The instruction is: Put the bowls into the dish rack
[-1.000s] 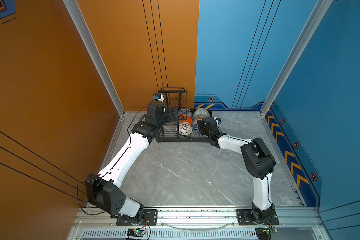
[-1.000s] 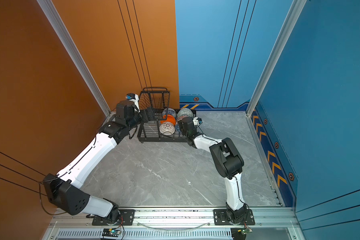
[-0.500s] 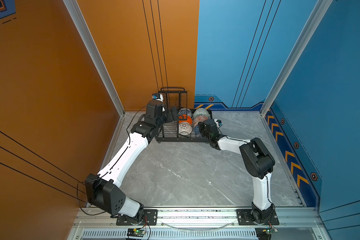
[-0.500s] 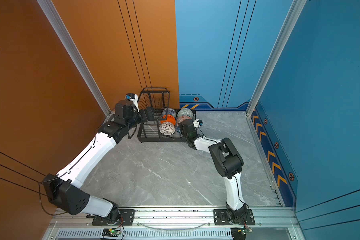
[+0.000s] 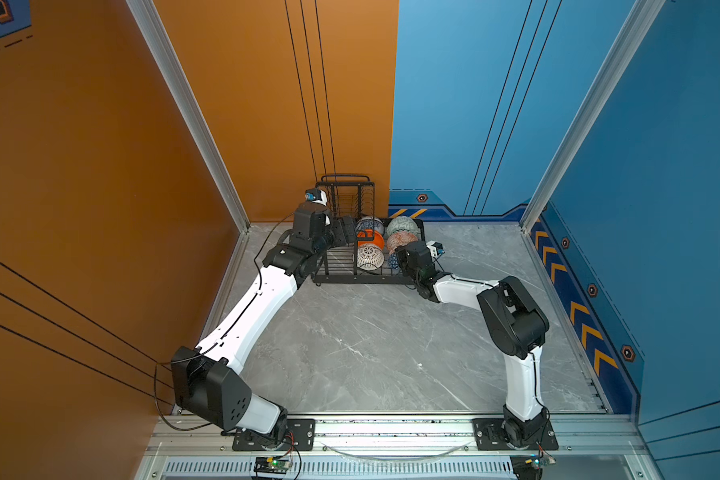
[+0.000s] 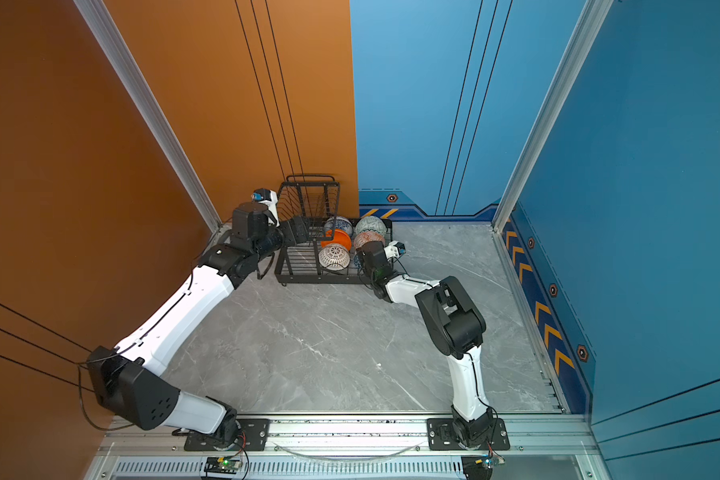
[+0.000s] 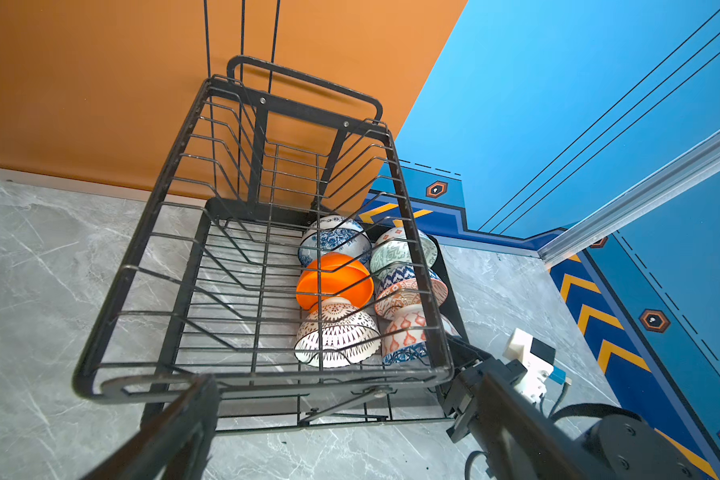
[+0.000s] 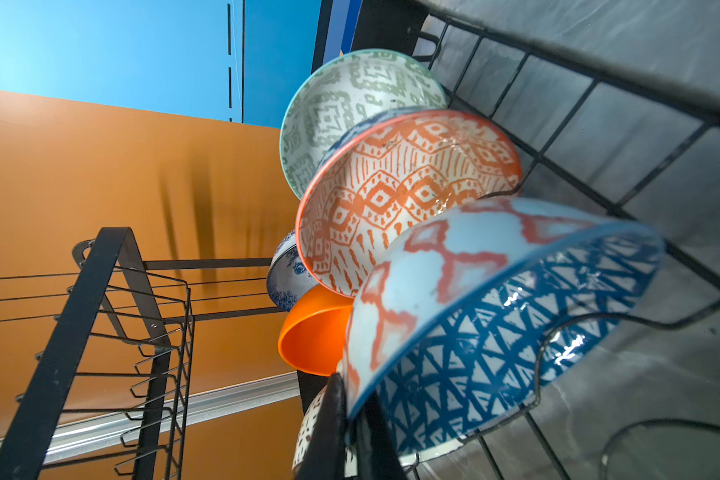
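right gripper [image 8: 350, 415] is clamped on the rim of the blue-white triangle bowl [image 8: 495, 332], which seems seated low in the dish rack [image 5: 362, 280] beside five other bowls [image 7: 333, 282]; left gripper [image 7: 333, 392] gapes wide, empty, at the raised basket [image 7: 300, 107].

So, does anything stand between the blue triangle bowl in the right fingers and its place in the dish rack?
Nothing visible does. The blue triangle bowl lies inside the dish rack, against the lower tray's wavy wire, beside the orange-white bowl, with the right fingers shut on its rim.
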Motion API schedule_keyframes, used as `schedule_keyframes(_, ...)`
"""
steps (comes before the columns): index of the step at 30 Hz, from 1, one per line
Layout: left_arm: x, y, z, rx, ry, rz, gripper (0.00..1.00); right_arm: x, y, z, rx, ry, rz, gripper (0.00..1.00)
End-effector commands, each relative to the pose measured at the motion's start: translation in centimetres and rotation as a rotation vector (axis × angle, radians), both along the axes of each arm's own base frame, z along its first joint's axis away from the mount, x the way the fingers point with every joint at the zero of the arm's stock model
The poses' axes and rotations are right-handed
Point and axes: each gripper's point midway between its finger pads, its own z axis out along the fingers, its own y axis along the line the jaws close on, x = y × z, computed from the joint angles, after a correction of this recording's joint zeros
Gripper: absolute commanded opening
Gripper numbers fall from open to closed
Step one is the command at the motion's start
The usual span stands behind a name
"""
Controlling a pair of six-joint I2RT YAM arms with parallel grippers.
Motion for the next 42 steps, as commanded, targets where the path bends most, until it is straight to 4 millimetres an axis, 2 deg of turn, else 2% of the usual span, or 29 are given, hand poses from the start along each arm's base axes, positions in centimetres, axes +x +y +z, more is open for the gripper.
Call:
schedule_keyframes(1,-0.6,0.2,1.2,-0.026,-0.029,-0.011,0.98,-1.5,-0.4,-1.8,-0.013,0.079,-0.023,0.00)
schedule_keyframes(11,-0.9,0.3,1.2,-0.028,-0.028,-0.011,0.98,-3.1,-0.5,-3.6,-0.033,0.204,-0.051,0.00)
schedule_keyframes(18,-1.2,0.4,1.3,-0.028,-0.034,-0.009,0.98,-3.0,0.5,-4.9,-0.005,0.261,-0.025,0.02)
schedule_keyframes(21,-1.3,0.5,1.4,-0.026,-0.037,-0.008,0.98,-2.9,1.1,-4.5,-0.001,0.268,-0.003,0.03)
schedule_keyframes(22,-1.3,0.6,1.3,-0.025,-0.037,-0.006,0.98,-2.9,1.2,-6.1,-0.014,0.296,0.001,0.04)
schedule_keyframes(23,-1.3,0.7,1.3,-0.023,-0.037,-0.004,0.98,-3.0,1.3,-6.4,-0.015,0.309,0.008,0.05)
schedule_keyframes(31,-1.4,1.0,1.6,-0.025,-0.050,0.007,0.98,-2.7,2.2,-7.3,-0.006,0.354,0.069,0.06)
schedule_keyframes(42,-1.7,1.1,1.0,-0.039,-0.041,0.021,0.98,-3.4,3.3,-8.8,-0.026,0.449,0.181,0.08)
